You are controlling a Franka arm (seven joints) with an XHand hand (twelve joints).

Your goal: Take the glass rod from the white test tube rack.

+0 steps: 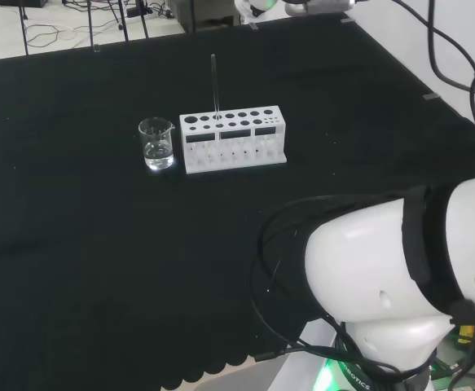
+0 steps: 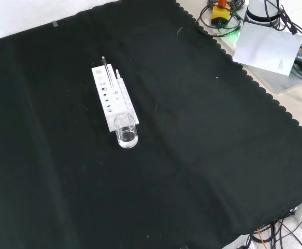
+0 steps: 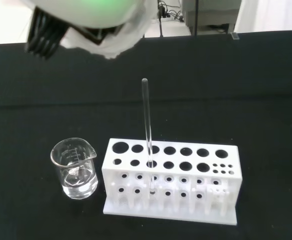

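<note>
Black cloth covers your bench (image 1: pixel 74 269), and near its middle stands the white test tube rack (image 1: pixel 234 140) with a small glass beaker (image 1: pixel 156 144) just beside its end. That beaker appears to hold a little clear liquid.

Your target, the glass rod (image 3: pixel 147 135), sits in one of the rack's holes near the beaker end, in the second hole along as the wrist view shows it. It stands close to upright, so its long axis runs almost straight up from the rack, and most of its length rises free above the top plate. In the front view the rod (image 2: pixel 107 71) shows at the far end of the rack (image 2: pixel 112 98), with the beaker (image 2: pixel 126 130) at the near end.

You see the rack from the wrist camera at a distance and from above its front, so judge the wrist as well apart from the rod and higher than it. A blurred white part of the hand (image 3: pixel 90 20) shows there; whether the fingers are straight or curled you cannot tell, and nothing shows them holding anything.

Expect the move to be an approach toward the bare upper stretch of the rod, then a lift along its own axis, clear of the hole.
</note>
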